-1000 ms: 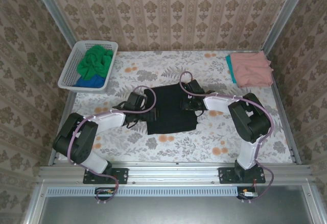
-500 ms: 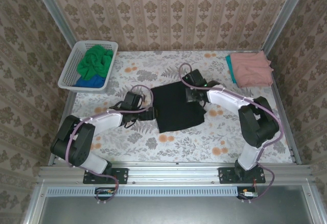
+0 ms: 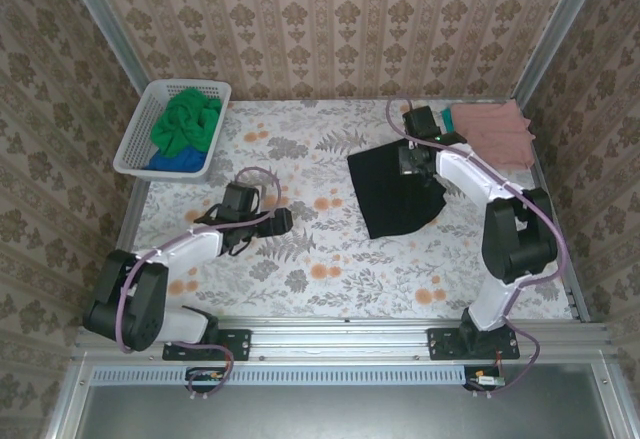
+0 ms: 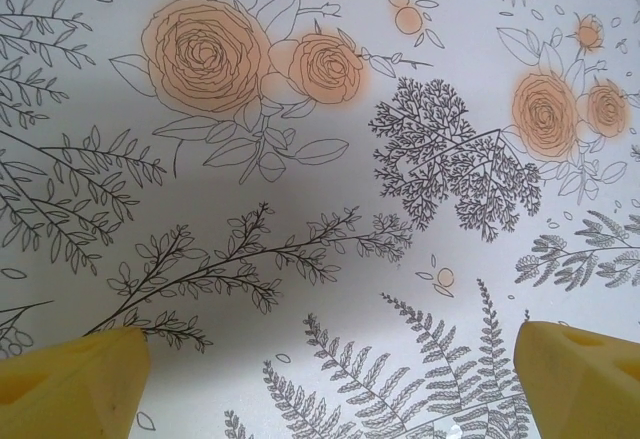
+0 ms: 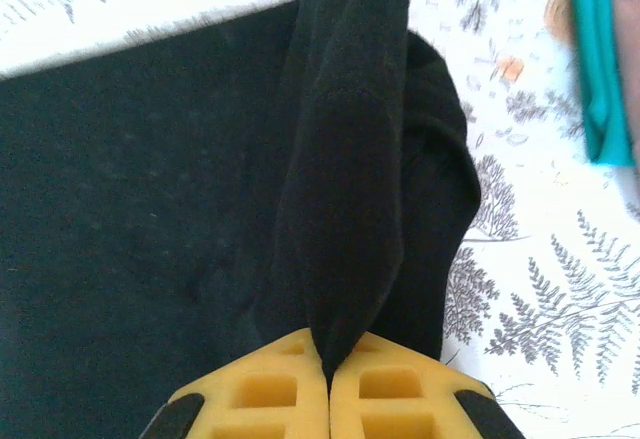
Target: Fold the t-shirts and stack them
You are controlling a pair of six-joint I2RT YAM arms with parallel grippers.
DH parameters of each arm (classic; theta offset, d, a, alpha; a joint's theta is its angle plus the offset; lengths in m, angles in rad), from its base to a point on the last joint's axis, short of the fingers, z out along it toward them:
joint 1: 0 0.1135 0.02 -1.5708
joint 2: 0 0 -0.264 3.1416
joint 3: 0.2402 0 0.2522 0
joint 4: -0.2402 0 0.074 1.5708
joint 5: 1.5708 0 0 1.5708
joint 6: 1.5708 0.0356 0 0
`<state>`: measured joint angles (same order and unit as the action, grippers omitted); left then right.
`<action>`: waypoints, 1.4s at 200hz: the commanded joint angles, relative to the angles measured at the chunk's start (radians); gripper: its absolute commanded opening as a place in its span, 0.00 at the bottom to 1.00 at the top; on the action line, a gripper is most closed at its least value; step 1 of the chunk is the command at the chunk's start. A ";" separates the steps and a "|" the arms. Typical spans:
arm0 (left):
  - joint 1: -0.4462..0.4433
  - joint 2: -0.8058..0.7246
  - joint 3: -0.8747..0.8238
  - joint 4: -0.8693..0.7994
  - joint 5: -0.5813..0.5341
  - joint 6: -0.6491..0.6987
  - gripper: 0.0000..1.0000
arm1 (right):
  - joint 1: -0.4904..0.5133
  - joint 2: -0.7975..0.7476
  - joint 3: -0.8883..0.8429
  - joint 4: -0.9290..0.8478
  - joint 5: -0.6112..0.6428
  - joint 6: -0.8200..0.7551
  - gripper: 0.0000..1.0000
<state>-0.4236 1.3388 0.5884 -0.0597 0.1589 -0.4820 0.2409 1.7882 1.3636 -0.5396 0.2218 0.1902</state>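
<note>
The folded black t-shirt lies right of the table's middle. My right gripper is shut on its far edge. In the right wrist view a ridge of the black t-shirt rises into the closed right gripper. The salmon pink t-shirt lies folded at the back right corner on a teal t-shirt, whose edge shows beside the black one. My left gripper hovers open over the bare floral cloth, with its yellow fingertips wide apart and nothing between them.
A white lattice basket at the back left holds a bright green t-shirt over a blue one. The floral tablecloth covers the table. Patterned walls close in the back and both sides.
My right gripper closed on the black t-shirt and dragged it right and back, towards the pink stack. The left arm drew back to the left, away from the shirt.
</note>
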 commanded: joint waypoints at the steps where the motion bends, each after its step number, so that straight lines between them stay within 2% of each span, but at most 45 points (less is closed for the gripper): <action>1: 0.005 -0.040 -0.016 -0.008 0.024 0.025 0.96 | -0.021 0.037 0.004 -0.045 0.000 0.030 0.00; 31: 0.007 -0.041 -0.021 -0.008 0.021 0.026 0.96 | -0.053 0.055 0.026 -0.067 -0.010 0.048 0.00; 81: 0.008 -0.012 -0.016 0.010 0.037 0.026 0.96 | -0.068 -0.001 0.014 -0.048 -0.017 0.035 0.00; 111: 0.008 0.006 -0.012 0.019 0.050 0.026 0.95 | -0.096 0.049 -0.005 -0.061 -0.029 0.067 0.00; 122: 0.008 0.011 -0.010 0.016 0.054 0.030 0.95 | -0.113 0.066 -0.010 -0.067 -0.035 0.079 0.08; 154: 0.009 0.016 -0.004 0.006 0.059 0.040 0.95 | -0.170 0.083 -0.018 -0.070 -0.095 0.085 0.41; 188: 0.009 0.033 0.004 0.013 0.070 0.036 0.96 | -0.235 0.103 -0.013 -0.053 -0.211 0.077 0.56; 218: 0.009 0.054 0.014 0.018 0.082 0.038 0.96 | -0.287 0.170 0.020 -0.055 -0.319 0.073 0.63; 267: 0.009 0.061 0.024 0.015 0.092 0.039 0.96 | -0.299 0.264 0.062 -0.074 -0.373 0.096 0.62; 280: 0.010 0.059 0.025 0.015 0.094 0.041 0.96 | -0.296 0.263 0.056 -0.066 -0.406 0.100 0.59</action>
<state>-0.4229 1.3952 0.5835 -0.0517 0.2333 -0.4686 -0.0658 2.0228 1.4078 -0.5873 -0.0944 0.2680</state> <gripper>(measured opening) 0.956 0.614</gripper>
